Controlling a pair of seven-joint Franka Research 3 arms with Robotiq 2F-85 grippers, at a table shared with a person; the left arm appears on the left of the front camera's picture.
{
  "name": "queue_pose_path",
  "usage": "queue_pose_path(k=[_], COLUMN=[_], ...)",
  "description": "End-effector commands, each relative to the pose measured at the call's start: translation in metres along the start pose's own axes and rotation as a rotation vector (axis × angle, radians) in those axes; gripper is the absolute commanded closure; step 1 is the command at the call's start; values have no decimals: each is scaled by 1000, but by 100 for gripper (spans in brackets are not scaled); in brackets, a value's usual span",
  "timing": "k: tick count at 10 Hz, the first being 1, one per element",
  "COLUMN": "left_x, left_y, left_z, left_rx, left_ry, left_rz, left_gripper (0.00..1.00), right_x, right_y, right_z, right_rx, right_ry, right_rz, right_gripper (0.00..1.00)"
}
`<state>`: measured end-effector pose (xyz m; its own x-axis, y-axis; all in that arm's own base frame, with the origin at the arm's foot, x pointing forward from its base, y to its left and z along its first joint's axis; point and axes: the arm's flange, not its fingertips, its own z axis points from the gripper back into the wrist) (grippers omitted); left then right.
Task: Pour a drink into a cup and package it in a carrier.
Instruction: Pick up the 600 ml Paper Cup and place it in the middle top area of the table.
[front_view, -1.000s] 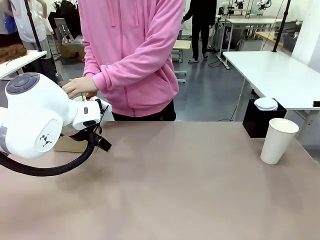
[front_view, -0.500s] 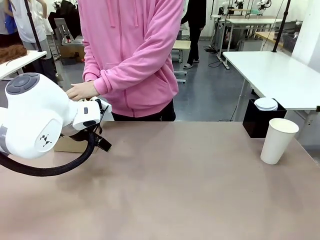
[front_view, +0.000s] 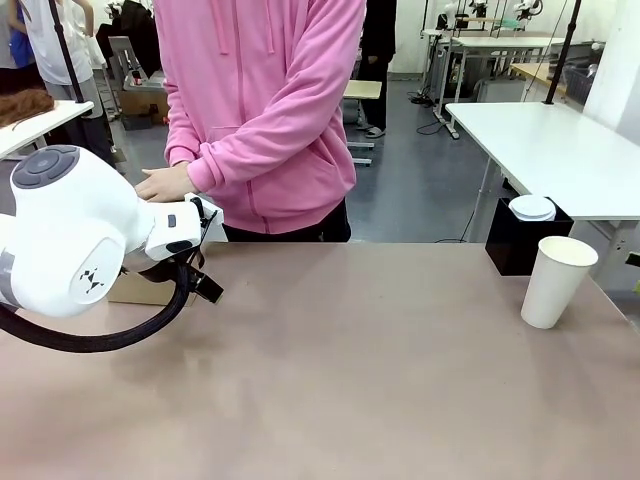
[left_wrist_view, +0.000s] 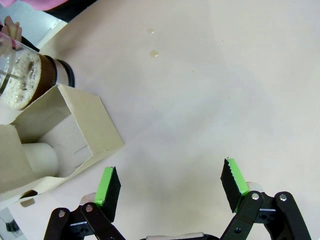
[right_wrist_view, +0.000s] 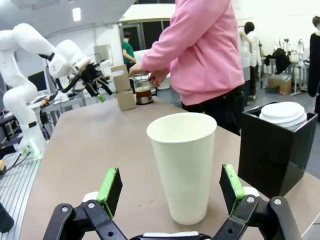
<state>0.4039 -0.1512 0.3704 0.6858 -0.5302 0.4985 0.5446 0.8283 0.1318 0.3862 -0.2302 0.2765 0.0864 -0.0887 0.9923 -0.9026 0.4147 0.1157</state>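
The white paper cup (front_view: 558, 282) stands open-topped and lidless at the table's right; in the right wrist view the cup (right_wrist_view: 185, 165) sits just ahead of my open right gripper (right_wrist_view: 171, 186), between the lines of its fingers and untouched. My left gripper (left_wrist_view: 171, 182) hangs open over bare table, right beside the brown cardboard carrier (left_wrist_view: 85, 125). Behind the carrier stands the glass jug (left_wrist_view: 25, 80) of dark drink topped with foam. The person's hand (right_wrist_view: 152, 77) holds the jug (right_wrist_view: 143, 90) at the far-left table edge.
A black square box (front_view: 520, 238) holding a stack of white lids (front_view: 531, 207) stands behind the cup. Something white and rounded (left_wrist_view: 42, 157) lies in one carrier slot. Small drops (left_wrist_view: 154, 53) mark the table. The person in a pink hoodie (front_view: 260, 110) stands at the far edge.
The person's hand by the jug has shifted slightly. My right arm has moved down and across; neither the left arm nor the cup has moved.
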Motion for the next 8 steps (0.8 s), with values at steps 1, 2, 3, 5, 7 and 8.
queue_pose_path(k=[1, 2, 3, 5, 7, 8], left_x=[0, 0, 0, 0, 0, 0], left_y=[0, 0, 0, 0, 0, 0], left_z=[0, 0, 0, 0, 0, 0], left_rx=[-1, -1, -1, -1, -1, -1], left_ry=[-1, -1, -1, -1, -1, -1], left_rz=[0, 0, 0, 0, 0, 0], left_gripper=[0, 0, 0, 0, 0, 0], right_x=[-8, -11, -14, -21, -30, -31], right_y=[3, 6, 8, 13, 15, 15], right_z=[-20, -28, -36, -50, -63, -66], right_rx=[-24, -39, -45, -57, -76, -80], right_ry=[11, 18, 26, 44, 49, 47], right_rz=[28, 36, 36, 36, 23, 25], right_gripper=[0, 0, 0, 0, 0, 0])
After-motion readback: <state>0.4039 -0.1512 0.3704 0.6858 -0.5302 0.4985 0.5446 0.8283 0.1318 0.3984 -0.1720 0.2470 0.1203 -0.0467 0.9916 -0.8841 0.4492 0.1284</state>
